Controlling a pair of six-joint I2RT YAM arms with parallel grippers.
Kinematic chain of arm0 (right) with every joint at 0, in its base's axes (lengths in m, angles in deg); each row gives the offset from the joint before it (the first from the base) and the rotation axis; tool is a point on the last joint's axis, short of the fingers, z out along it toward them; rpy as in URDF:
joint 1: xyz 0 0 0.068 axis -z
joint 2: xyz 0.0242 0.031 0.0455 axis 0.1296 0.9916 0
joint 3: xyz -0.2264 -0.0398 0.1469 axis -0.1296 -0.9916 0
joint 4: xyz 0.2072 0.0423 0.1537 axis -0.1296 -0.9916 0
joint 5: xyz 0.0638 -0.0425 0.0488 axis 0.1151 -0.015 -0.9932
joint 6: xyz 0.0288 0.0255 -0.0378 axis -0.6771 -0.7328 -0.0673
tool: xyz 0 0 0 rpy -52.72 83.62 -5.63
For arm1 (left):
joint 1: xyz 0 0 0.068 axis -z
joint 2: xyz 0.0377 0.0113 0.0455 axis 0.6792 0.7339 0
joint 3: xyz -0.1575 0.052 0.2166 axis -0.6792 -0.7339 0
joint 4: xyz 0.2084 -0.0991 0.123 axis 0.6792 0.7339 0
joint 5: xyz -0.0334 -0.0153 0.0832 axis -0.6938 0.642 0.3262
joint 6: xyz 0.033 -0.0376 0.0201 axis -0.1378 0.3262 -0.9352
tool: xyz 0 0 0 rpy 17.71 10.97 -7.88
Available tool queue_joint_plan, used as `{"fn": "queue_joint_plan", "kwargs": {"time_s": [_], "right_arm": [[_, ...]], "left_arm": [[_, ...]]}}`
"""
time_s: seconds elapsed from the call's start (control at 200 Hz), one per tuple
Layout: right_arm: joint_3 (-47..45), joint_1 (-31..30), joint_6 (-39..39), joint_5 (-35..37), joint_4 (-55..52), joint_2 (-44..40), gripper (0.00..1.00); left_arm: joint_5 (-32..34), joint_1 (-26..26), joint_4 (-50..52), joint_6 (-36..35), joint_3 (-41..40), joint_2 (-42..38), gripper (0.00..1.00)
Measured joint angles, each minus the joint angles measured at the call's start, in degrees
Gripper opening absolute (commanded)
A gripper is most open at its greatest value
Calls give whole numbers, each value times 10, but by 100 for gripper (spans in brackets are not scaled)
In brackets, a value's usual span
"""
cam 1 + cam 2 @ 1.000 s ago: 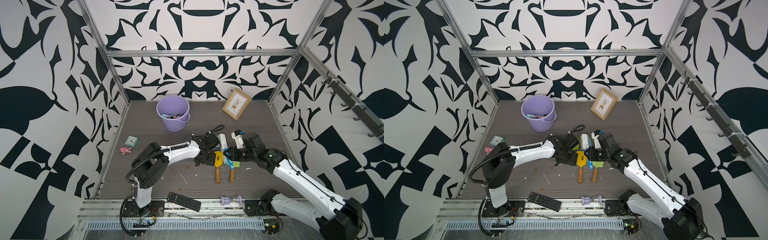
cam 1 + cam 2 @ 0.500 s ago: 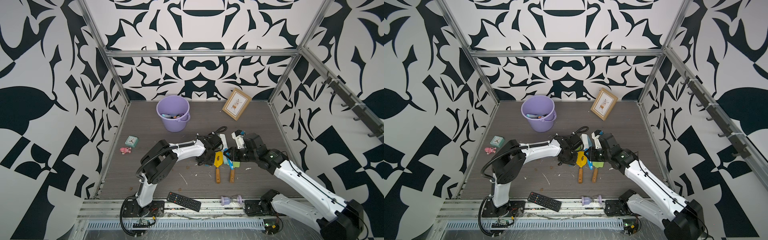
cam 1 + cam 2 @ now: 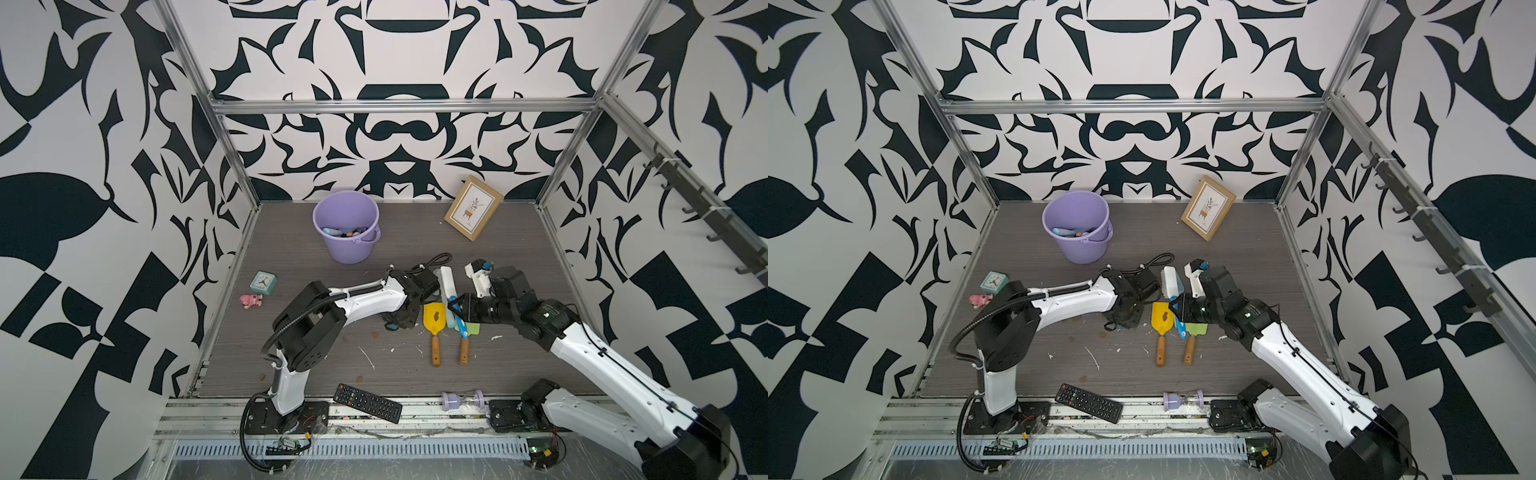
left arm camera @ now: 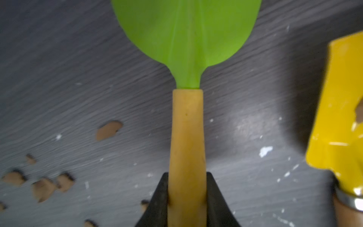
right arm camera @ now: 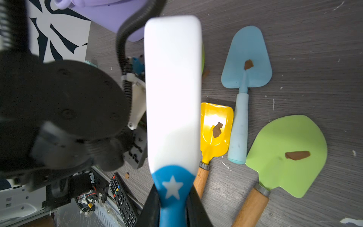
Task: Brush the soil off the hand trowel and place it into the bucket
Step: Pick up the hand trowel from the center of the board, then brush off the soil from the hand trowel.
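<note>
Wooden handle (image 4: 186, 127): the left gripper (image 4: 186, 184) has its two black fingers (image 4: 160, 196) pressed tight on either side of it, a firm clamp.
Green-bladed trowel (image 4: 186, 35): that handle belongs to it. The blade face I can see looks clean. It sits low over the grey table (image 4: 59, 59), but I cannot tell whether it rests there or hangs just clear. In both top views the left arm hides it.
Yellow trowel (image 3: 429, 324): flat on the table just beside the clamped one, with a brown clump of soil (image 5: 217, 129) on its blade.
Blue trowel (image 5: 246, 45): next along, carrying a smaller clump.
Second green trowel (image 5: 284, 137): beyond the blue one, wooden-handled, with a long brown clump on it.
Loose crumbs (image 4: 108, 130): scattered on the table to one side of the clamped handle.
Brush (image 5: 172, 78): white back, blue grip with a white star. The right gripper (image 5: 172, 196) is closed on that grip, holding the brush above the table between the two arms.
Bucket (image 3: 347, 245): lilac, upright near the back wall, well apart from every trowel, with a few things inside.
Other bits: a remote control (image 3: 368, 402) at the front edge, a small clock (image 3: 263, 282) and a framed picture (image 3: 473, 208).
</note>
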Motion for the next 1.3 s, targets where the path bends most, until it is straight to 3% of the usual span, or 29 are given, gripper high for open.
{"fn": "queue_joint_plan", "kwargs": {"time_s": [0.295,0.535,0.805,1.3], "right_arm": [[0,-3,1,-39,-6,50,0],[63,-75,7,-45,-9,112,0],[99,-158,8,-55,41,216,0],[148,-190,12,-35,66,309,0]], "left_arm": [[-40,-21,100,-51,-27,-156,0],[-65,-21,220,-56,-28,-192,0],[-73,-21,271,-56,-28,-222,0],[-46,-21,287,-52,-28,-221,0]]}}
